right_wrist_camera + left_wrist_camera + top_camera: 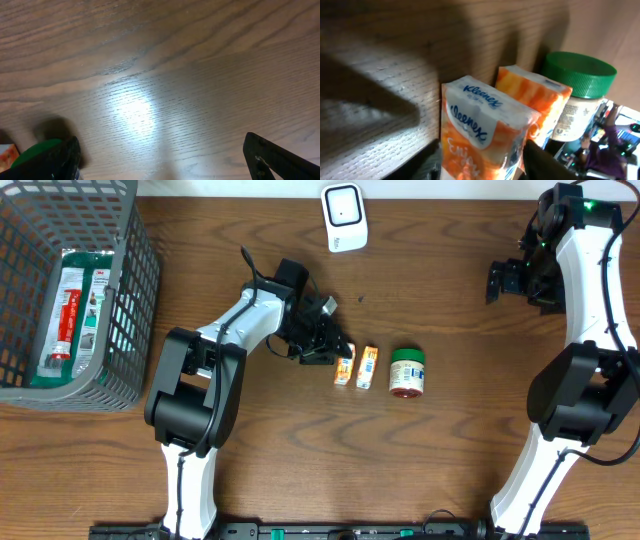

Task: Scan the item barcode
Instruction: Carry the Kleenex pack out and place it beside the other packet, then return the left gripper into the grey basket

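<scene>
The left gripper (pixel 330 350) had its jaws set on either side of a Kleenex tissue pack (pixel 480 130). From where I stood I could not tell whether they were pressing it or had let it go. One dark finger (pixel 542 162) sat close against the pack's right side in the wrist view. The pack lay on the wooden table (pixel 450 460) near the middle, at the tip of the gripper.

Just beside it on the right lay a second orange pack (pixel 367 367), and next to that a jar with a green lid (pixel 407 372). The three made a short row.

The right gripper (pixel 160 160) hung released, jaws spread wide with only bare wood between them. It was far off at the table's right rear, well apart from the row.

A white barcode scanner (pixel 344 217) stood at the far edge, behind the packs. At the left end sat a grey mesh basket (pixel 130 300) with a green-edged 3M packet (pixel 75 310) lying inside.
</scene>
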You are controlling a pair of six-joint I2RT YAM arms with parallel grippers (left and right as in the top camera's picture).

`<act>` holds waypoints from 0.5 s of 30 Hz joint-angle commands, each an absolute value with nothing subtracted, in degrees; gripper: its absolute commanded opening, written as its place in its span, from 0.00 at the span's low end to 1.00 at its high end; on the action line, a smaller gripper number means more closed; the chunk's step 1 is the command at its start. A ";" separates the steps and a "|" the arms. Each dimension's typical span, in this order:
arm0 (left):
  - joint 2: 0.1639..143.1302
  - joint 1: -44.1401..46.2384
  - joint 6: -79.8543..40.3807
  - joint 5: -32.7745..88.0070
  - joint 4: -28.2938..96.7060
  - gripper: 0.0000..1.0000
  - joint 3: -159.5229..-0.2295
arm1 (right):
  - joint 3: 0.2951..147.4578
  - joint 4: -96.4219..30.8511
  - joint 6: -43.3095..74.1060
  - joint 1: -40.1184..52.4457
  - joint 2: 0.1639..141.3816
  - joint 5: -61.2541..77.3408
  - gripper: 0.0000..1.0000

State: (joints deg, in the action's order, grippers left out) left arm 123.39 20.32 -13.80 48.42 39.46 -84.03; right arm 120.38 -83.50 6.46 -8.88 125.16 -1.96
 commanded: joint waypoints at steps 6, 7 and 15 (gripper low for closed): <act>121.56 19.11 -13.87 47.90 39.51 0.63 -84.75 | 121.03 -83.48 6.13 -8.95 125.27 -2.31 0.99; 121.16 18.98 -13.87 47.90 39.53 0.63 -84.86 | 121.03 -83.50 6.13 -8.95 125.27 -2.31 0.99; 108.88 17.04 -15.42 38.79 39.75 0.68 -88.73 | 121.03 -83.50 6.13 -8.95 125.27 -2.31 0.99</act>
